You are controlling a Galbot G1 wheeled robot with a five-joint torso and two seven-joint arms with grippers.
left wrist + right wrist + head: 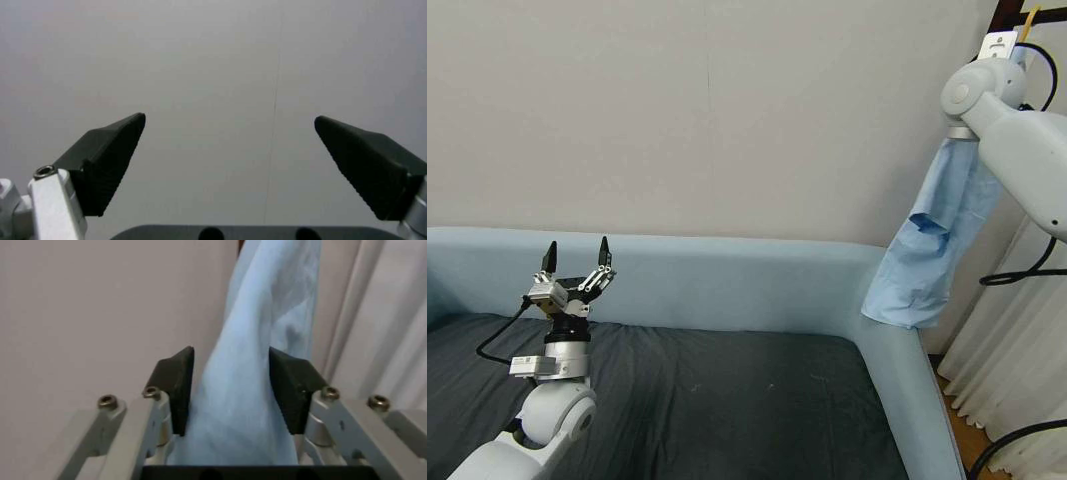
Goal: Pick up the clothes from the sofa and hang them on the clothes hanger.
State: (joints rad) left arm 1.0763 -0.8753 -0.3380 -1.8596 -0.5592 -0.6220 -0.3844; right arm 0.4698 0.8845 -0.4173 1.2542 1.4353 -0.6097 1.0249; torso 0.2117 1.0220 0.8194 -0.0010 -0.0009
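L gripper (578, 253): I've got it low on the robot's left, over the sofa seat, pointing up in front of the backrest. Jaws spread wide. On its wrist cam the fingers (107, 160) sit far apart w/ the bare wall (220, 75) behind.
R gripper (233, 390): arm is up high on the robot's right, near the top corner of the head view. It's opening to let go of the blue garment (267, 300), w/ cloth loose btwn the two pads (177, 390).
blue garment (932, 230): off the seat, hanging from the hanger behind the R arm down along the wall. Lower edge reaches the sofa's rear right corner; touching or just in front, I can't tell.
sofa (727, 285): light blue back & arm, dark seat cushion (727, 400).
dark post (1004, 15): top right, just behind the R arm. The cloth's hanger is on it.
curtain (1017, 360): white, to the right of the sofa, beyond the garment.
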